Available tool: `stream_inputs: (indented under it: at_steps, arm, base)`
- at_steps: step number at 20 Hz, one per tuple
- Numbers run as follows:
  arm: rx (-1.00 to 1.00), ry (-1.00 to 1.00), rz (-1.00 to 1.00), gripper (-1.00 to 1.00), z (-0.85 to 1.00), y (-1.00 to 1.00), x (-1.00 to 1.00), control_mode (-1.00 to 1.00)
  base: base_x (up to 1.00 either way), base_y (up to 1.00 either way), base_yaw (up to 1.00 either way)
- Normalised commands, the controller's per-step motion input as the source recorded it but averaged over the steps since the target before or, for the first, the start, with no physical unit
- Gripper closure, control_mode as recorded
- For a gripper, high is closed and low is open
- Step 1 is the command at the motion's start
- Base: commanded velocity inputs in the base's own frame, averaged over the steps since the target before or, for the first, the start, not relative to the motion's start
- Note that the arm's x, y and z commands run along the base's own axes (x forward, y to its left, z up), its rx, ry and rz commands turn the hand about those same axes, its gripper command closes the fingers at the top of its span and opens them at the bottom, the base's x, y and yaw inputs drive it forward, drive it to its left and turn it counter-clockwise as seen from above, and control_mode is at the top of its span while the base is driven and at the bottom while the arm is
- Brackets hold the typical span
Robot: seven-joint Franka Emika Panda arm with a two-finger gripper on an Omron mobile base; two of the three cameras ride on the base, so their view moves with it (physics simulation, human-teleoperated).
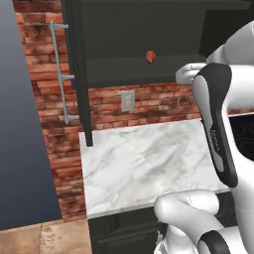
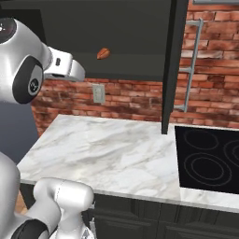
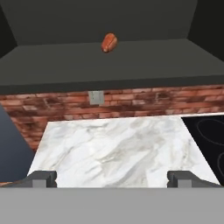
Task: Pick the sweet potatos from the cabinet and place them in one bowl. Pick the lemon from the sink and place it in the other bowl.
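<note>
One sweet potato [image 3: 109, 43] [image 1: 150, 56] [image 2: 103, 53], small and orange-brown, lies at the back of the flat shelf of the open dark cabinet [image 3: 113, 61] [image 1: 144, 69] [image 2: 126, 60]. In the hand view my gripper [image 3: 112, 178] stands open and empty, its two dark fingertips [image 3: 43, 178] far apart, well short of the shelf and below it, over the marble counter. The bowls, the lemon and the sink are out of view.
A white marble counter [image 1: 144, 158] [image 2: 102, 154] runs below the cabinet against a red brick wall with a grey outlet [image 1: 128, 100]. A black cooktop [image 2: 207, 158] lies to the right. The cabinet doors with silver bar handles [image 1: 59, 74] [image 2: 191, 65] stand open on either side.
</note>
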Motion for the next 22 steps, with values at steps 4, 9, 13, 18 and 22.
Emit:
stream_inputs:
  at_steps: [4, 9, 13, 18, 22]
  arm:
    - [0.0, -0.01, -0.01, -1.0, 0.0, 0.04, 0.28, -1.0]
    - [0.0, 0.0, -0.01, -1.0, 0.0, 0.06, 0.3, -1.0]
    - [0.0, 0.0, 0.0, -1.0, 0.01, 0.01, 0.29, -1.0]
    - [0.0, 0.01, 0.0, -1.0, 0.07, 0.04, 0.26, -1.0]
    - [0.0, 0.0, 0.0, -1.0, 0.0, 0.01, 0.44, -1.0]
  base:
    - [0.0, 0.0, 0.0]
    - [0.0, 0.0, 0.0]
    - [0.0, 0.0, 0.0]
    - [0.0, 0.0, 0.0]
    - [0.0, 0.0, 0.0]
